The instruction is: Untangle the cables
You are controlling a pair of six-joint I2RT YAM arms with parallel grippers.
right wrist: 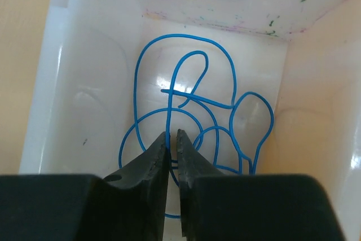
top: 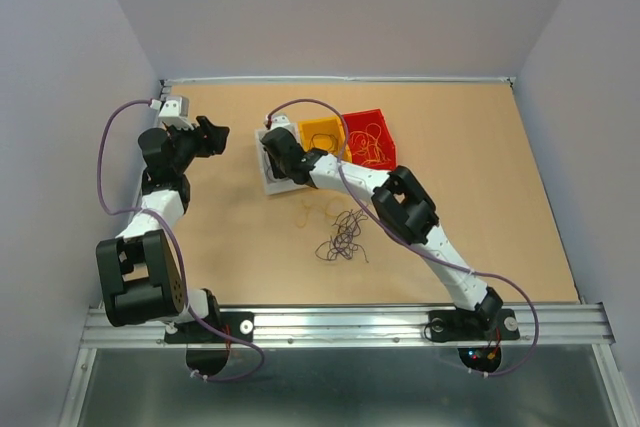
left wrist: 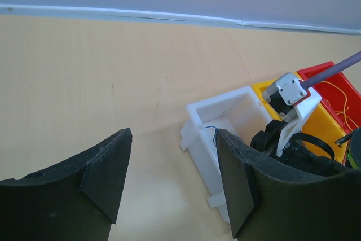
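A tangle of dark purple-black cables [top: 342, 237] lies on the table's middle, with a yellow-orange cable [top: 308, 212] beside it. My right gripper [top: 275, 152] reaches down into the white bin [top: 268, 184]. In the right wrist view its jaws [right wrist: 172, 132] stand almost together, pinching a strand of the curly blue cables [right wrist: 192, 83] on the bin floor [right wrist: 84, 55]. My left gripper [top: 212, 135] hovers left of the white bin, open and empty [left wrist: 174, 132]. A bit of blue cable [left wrist: 211, 128] shows in the white bin [left wrist: 220, 104].
An orange bin [top: 322, 134] and a red bin [top: 370, 139] holding yellow-orange cables stand right of the white bin. The right arm's wrist [left wrist: 289, 99] hangs over the bins. Walls enclose the table at the back and sides.
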